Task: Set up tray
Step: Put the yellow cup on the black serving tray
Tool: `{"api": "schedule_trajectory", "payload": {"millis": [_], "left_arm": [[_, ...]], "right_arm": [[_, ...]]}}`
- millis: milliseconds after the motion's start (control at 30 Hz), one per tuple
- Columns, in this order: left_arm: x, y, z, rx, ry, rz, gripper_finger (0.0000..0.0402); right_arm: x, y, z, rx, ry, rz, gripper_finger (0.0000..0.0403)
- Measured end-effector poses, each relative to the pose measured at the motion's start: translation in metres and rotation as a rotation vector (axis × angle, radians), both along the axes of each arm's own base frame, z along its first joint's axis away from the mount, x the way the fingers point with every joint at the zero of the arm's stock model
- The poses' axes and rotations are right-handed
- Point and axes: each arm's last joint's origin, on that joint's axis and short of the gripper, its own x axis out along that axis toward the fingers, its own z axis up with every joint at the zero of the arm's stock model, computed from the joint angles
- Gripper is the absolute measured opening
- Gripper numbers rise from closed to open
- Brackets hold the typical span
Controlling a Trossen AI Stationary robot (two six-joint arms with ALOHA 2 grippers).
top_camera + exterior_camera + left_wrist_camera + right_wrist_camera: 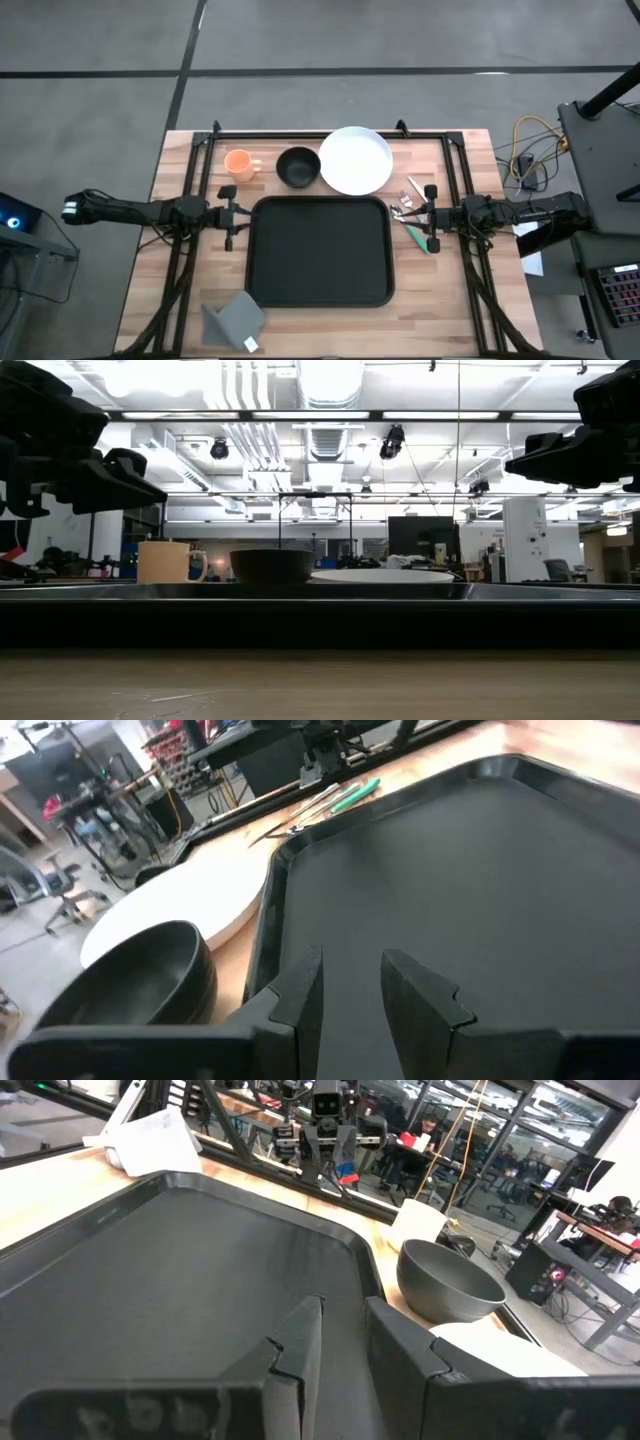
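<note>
At desk centre the tray sits bare; cup, bowl, plate wait along far edge (nothing loaded yet). Left gripper & right gripper flank it, jaws slightly spread, holding nothing.

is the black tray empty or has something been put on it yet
Empty. The high view shows the tray as bare black surface; the orange mug, black bowl and white plate all sit on the table beyond it.
</note>
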Motion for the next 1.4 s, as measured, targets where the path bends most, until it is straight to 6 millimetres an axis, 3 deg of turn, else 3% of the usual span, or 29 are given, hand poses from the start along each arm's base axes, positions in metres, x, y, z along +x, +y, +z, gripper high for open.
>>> {"api": "schedule_trajectory", "payload": {"millis": [533, 700, 867, 1033, 1267, 1400], "left_arm": [[0.0, 0.0, 0.001, 0.007, -0.016, 0.0, 0.0084], [0.003, 0.001, 0.006, 0.023, -0.061, 0.016, 0.0084], [0.007, 0.001, 0.022, -0.024, -0.225, 0.038, 0.0084], [0.01, 0.001, 0.066, -0.071, -0.406, 0.039, 0.0084], [0.009, 0.001, 0.14, 0.031, -0.576, 0.035, 0.0084], [0.013, 0.001, 0.155, -0.111, -0.588, 0.037, 0.0084]], "right_arm": [[0.0, 0.0, 0.0, 0.0, 0.0, 0.0, 0.0068], [0.0, 0.0, 0.0, 0.0, 0.0, 0.0, 0.0068], [0.0, 0.0, 0.0, 0.0, 0.0, 0.0, 0.0068], [0.0, 0.0, 0.0, 0.0, 0.0, 0.0, 0.0068], [0.0, 0.0, 0.0, 0.0, 0.0, 0.0, 0.0068], [0.0, 0.0, 0.0, 0.0, 0.0, 0.0, 0.0068]]}}
